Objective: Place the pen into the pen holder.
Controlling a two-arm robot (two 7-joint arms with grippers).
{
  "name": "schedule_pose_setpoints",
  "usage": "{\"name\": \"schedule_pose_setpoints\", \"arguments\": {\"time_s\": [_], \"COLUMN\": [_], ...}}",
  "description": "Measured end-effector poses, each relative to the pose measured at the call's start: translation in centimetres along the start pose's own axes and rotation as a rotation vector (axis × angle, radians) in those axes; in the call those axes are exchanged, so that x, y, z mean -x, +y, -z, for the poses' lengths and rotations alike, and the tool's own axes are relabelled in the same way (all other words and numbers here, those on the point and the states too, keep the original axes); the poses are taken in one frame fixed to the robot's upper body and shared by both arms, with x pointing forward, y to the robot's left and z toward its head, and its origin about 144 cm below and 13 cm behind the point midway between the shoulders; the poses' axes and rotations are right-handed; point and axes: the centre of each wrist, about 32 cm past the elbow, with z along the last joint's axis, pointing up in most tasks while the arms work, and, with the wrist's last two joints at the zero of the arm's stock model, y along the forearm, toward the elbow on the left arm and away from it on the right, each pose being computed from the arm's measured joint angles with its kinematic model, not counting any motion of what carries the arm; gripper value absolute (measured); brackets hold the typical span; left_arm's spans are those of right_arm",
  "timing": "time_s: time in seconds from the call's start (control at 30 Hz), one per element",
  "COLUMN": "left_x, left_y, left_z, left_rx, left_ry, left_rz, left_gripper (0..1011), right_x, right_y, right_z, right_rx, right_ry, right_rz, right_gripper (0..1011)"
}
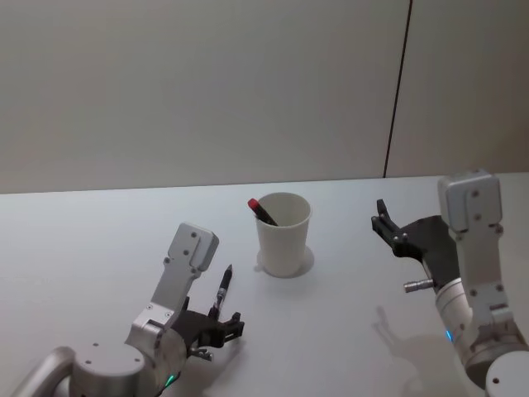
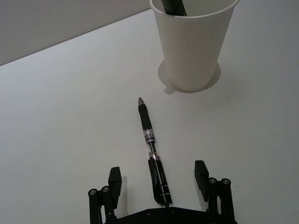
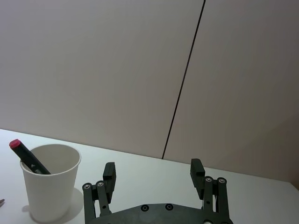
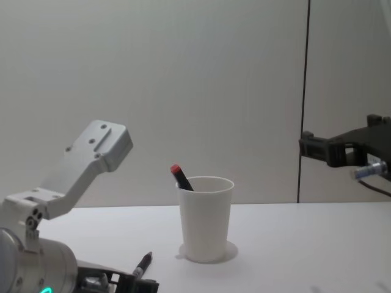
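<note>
A black pen lies on the white table, its tip pointing toward the pen holder. My left gripper is open and low at the table, with the pen's rear end between its spread fingers, neither touching it. The pen holder, a white paper cup, stands upright a short way beyond the pen tip. My right gripper hangs open and empty, raised to the right of the cup.
A dark marker with a red cap leans inside the cup against its left rim. The table ends at a plain wall close behind the cup.
</note>
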Motion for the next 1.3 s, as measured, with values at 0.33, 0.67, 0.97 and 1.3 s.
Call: {"name": "schedule_pose_setpoints", "arguments": {"time_s": [0.33, 0.67, 0.97, 1.3], "left_x": [0.4, 0.4, 0.4, 0.6], "left_y": [-0.8, -1.4, -1.6, -1.7], "left_z": [-0.2, -0.4, -0.6, -0.7], "left_rx": [-0.023, -0.045, -0.055, -0.061], "left_ry": [0.017, 0.059, 0.093, 0.104], "left_rz": [0.003, 0.009, 0.015, 0.019], "left_gripper": [1000, 844, 534, 230], "right_x": [0.0, 0.0, 0.0, 0.0], "right_y": [0.0, 0.0, 0.0, 0.0], "right_z": [0.0, 0.0, 0.0, 0.0], "right_rx": [0.0, 0.0, 0.0, 0.0], "right_ry": [0.0, 0.0, 0.0, 0.0], "right_rz": [0.0, 0.0, 0.0, 0.0], "right_gripper": [1002, 1002, 1002, 1001]}}
